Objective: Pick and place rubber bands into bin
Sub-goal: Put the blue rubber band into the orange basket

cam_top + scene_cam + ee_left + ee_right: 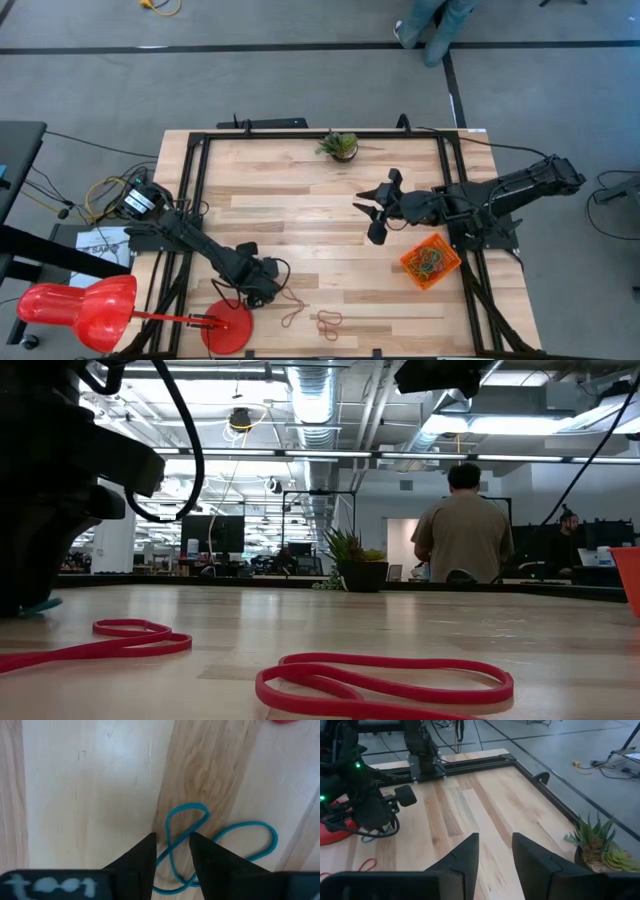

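Your left end effector (268, 285) is low over the near part of the wooden surface (300, 200), its two dark fingers (137, 865) parted and straddling one strand of a blue rubber band (220, 847) that lies flat in a figure-eight on the boards; nothing is gripped, and the left wrist view does not show whether the fingers touch the wood. Just beside it, toward the near edge, two red rubber bands (328, 321) lie loose on the surface; from table height they show as one twisted loop (385, 685) in front and another (125, 635) farther back.

Your right end effector (378, 208) hangs well apart from them, above the middle of the surface, its fingers (465, 855) spread and empty. The orange bin (431, 261) sits near the right edge, close to the right arm, and already holds a tangle of bands.

A small potted plant (340, 146) stands at the far edge. A round red disc (227, 327) rests at the near left corner. A person (465, 528) stands in the room beyond, facing away.
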